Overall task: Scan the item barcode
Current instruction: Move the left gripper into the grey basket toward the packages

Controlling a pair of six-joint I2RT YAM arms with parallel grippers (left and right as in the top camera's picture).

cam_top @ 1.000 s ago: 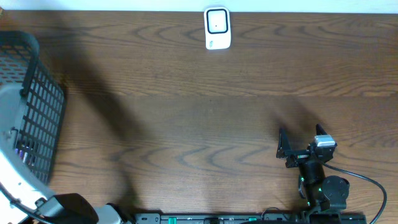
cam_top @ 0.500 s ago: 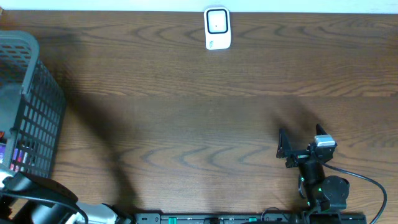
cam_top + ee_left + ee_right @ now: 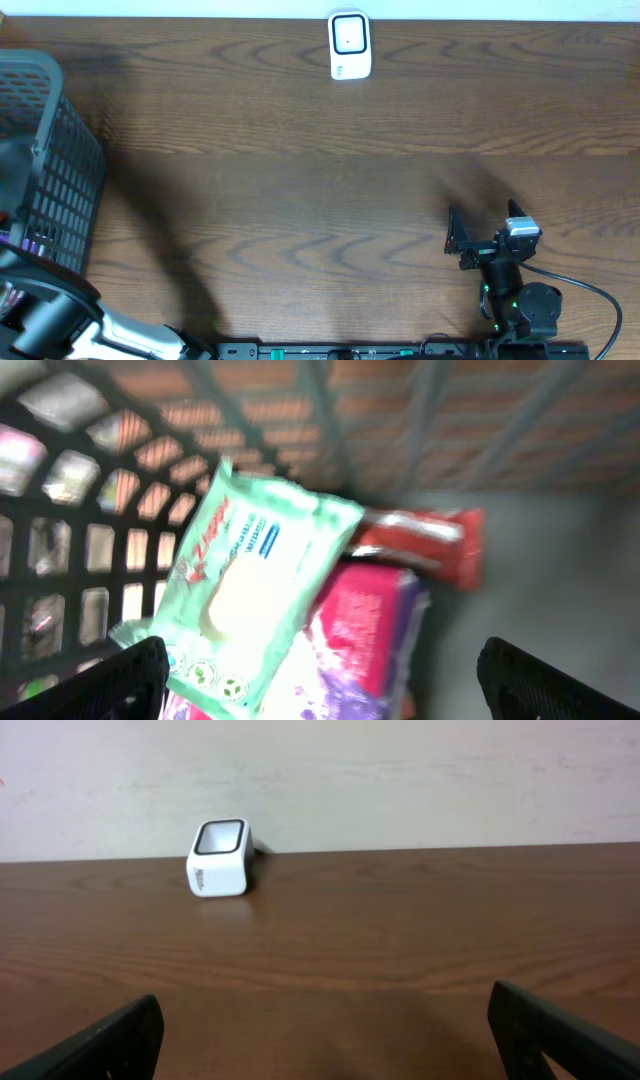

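Wipes pack [image 3: 255, 595]: pale green, flat, lying tilted inside the basket [image 3: 60, 160] at the left edge of the tabletop [image 3: 300, 180]. It rests on top of a pink pack [image 3: 365, 630]. A red pack [image 3: 430, 545] lies behind it, partly covered by the pink one. The left wrist view is blurred, so no print or barcode is legible.

Left fingers [image 3: 110, 680]: spread wide and holding nothing. The wrist camera looks down into the basket. Both tips show at the bottom corners of that view, with the packs between and beyond them. The lower end of the wipes pack sits just beside the tip on the view's left side and is well apart from the other tip. I cannot tell if that near tip touches the pack. In the overhead view the left arm [image 3: 55, 325] enters at the lower left corner by the basket. The fingers themselves are not made out there.

Right fingers [image 3: 100, 1040]: also spread wide and empty, well above bare tabletop at the near right. They point toward the far edge.

Scanner [image 3: 350, 45]: a small white unit with a dark-rimmed window, standing at the far edge of the tabletop against the wall [image 3: 400, 770]. In the right wrist view it sits left of centre [image 3: 220, 857], well apart from the right fingers. It is far from the basket and the wipes pack.
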